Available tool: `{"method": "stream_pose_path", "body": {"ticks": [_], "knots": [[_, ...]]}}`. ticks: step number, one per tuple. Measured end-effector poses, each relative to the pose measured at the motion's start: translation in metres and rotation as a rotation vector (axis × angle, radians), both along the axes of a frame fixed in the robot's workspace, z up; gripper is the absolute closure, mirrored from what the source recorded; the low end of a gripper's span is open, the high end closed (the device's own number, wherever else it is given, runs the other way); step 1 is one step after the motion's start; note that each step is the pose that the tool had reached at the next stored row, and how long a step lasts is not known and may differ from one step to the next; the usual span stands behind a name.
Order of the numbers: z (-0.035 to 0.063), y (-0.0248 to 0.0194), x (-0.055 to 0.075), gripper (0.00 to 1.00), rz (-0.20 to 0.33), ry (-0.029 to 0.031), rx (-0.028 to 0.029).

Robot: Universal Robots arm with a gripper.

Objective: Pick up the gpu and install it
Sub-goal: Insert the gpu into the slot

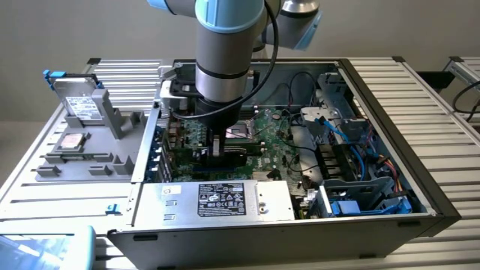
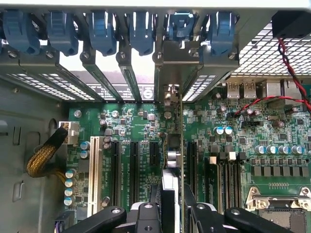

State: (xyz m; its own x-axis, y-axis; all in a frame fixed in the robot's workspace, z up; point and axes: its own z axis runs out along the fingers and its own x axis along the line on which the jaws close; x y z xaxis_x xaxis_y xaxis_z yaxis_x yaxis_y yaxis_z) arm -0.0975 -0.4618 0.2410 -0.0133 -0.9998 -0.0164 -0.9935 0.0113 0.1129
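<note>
GPU, one thin green circuit card (image 2: 181, 145) with a silvery metal end bracket (image 2: 171, 65), stood on edge over the green motherboard (image 2: 141, 126) inside the open black computer case (image 1: 420, 185). One black claw (image 2: 171, 213) was closed on the card's upper edge, a finger (image 2: 148, 216) on each side. Six blue slot clips (image 2: 141, 29) lined the case's rear wall. One silver hard drive (image 1: 81, 107) sat on the grey tray (image 1: 45, 183) beside the case.

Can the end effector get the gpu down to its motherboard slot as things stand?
Probably yes. The end effector is shut on the gpu, held edge-on above the motherboard between the expansion slots. Its bracket sits at the open rear bay, and no cable crosses beneath it; the yellow cable bundle lies off to the side.
</note>
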Motion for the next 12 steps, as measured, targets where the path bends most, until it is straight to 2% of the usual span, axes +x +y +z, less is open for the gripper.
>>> {"method": "stream_pose_path", "body": {"ticks": [12], "knots": [[-0.0007, 0.0001, -0.0001, 0.72, 0.0, 0.0, -0.0002]]}}
